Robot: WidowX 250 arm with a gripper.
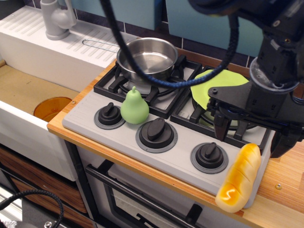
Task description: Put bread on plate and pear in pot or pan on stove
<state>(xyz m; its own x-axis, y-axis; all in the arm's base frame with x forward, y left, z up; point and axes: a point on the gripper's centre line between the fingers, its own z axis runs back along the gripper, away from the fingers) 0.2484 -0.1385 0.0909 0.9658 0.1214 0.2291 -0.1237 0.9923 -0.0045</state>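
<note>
The bread (239, 178) lies at the stove's front right corner, partly over the wooden counter. My gripper (251, 135) hangs open and empty just above the bread's far end, one finger (221, 124) to its left and the other to its right. The lime-green plate (216, 86) lies on the right burner, partly hidden behind the gripper. The pear (134, 107) stands upright on the stove (85, 118) between the left and middle knobs. The steel pot (146, 57) sits empty on the back left burner, its wire handle pointing left.
An orange bowl (51, 108) sits in the sink at the left. A grey faucet (57, 19) stands at the back left. My black cable (142, 71) drapes across the pot. Three knobs (156, 132) line the stove front. The oven door handle (142, 199) is below.
</note>
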